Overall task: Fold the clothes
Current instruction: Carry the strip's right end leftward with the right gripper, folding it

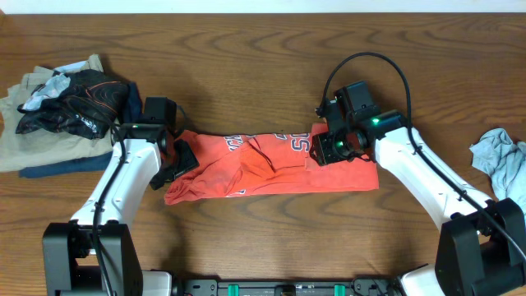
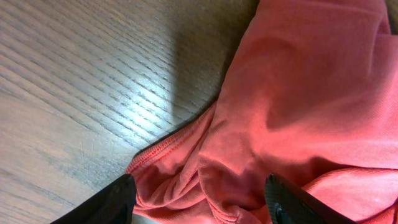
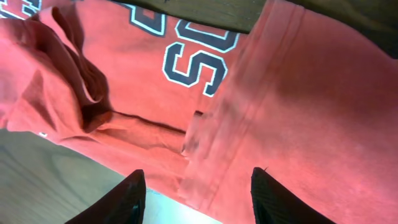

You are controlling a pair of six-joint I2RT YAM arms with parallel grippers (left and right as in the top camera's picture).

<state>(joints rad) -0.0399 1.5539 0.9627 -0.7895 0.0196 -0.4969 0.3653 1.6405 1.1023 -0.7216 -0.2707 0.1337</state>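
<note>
Here, shirt (image 1: 271, 168): red, lying in a long strip on the table (image 1: 246, 49).
Left gripper (image 1: 179, 163): spread wide at the shirt's left end.
Right gripper (image 1: 322, 150): half open over its right end.
Pile of clothes (image 1: 66, 107): far left.

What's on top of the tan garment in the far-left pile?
A black garment with thin red lines lies on the tan garment, a pale grey piece on top of it. A dark blue layer shows beneath. Anything under the black garment is hidden.
</note>
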